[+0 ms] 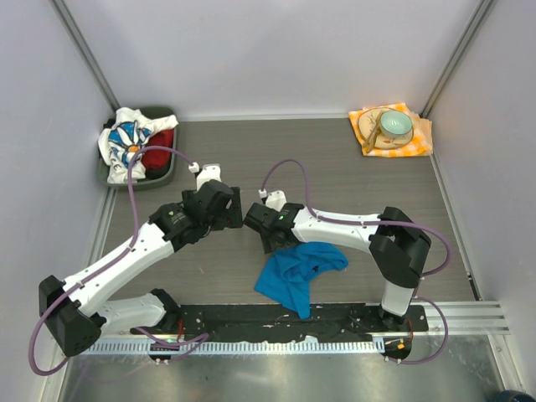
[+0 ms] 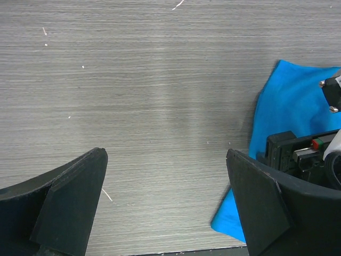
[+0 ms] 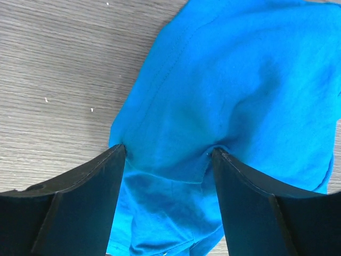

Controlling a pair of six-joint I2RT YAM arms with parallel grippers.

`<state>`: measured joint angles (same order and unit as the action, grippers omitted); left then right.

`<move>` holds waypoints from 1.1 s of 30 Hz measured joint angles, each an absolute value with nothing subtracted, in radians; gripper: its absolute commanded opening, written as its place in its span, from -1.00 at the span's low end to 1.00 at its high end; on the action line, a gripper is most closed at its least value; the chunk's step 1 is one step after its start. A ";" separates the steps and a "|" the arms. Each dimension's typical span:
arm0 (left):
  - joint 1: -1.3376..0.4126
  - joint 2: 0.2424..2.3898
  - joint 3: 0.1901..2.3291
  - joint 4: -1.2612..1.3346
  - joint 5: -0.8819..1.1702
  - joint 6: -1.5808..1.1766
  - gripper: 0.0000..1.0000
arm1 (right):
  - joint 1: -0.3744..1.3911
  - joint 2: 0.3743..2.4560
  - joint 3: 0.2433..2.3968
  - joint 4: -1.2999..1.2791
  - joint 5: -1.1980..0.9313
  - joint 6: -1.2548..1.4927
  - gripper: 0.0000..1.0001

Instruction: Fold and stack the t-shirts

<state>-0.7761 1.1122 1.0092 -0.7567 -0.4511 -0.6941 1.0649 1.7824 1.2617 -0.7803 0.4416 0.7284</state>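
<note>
T-shirt (image 3: 240, 80) between spread fingers of right tool (image 3: 168, 151)

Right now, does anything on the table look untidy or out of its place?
Yes. The blue t-shirt lies crumpled at the near edge, one corner lapping onto the black base plate. At the far left, the daisy-print t-shirt spills over the rim of its bin. Nothing looks damaged.
</note>
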 measured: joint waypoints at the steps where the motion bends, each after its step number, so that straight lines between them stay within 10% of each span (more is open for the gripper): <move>1: -0.775 1.114 1.009 -0.759 -0.453 -0.694 1.00 | 1.065 1.786 1.261 -0.780 0.444 0.728 0.19; 6: -0.772 1.119 1.009 -0.764 -0.460 -0.691 0.99 | 1.063 1.808 1.258 -0.787 0.453 0.715 -0.45; 20: -0.770 1.140 1.009 -0.757 -0.455 -0.691 0.99 | 1.066 1.819 1.264 -0.859 0.511 0.713 0.06; 33: -0.770 1.146 1.009 -0.734 -0.445 -0.697 1.00 | 1.090 1.790 1.293 -0.921 0.545 0.718 -0.33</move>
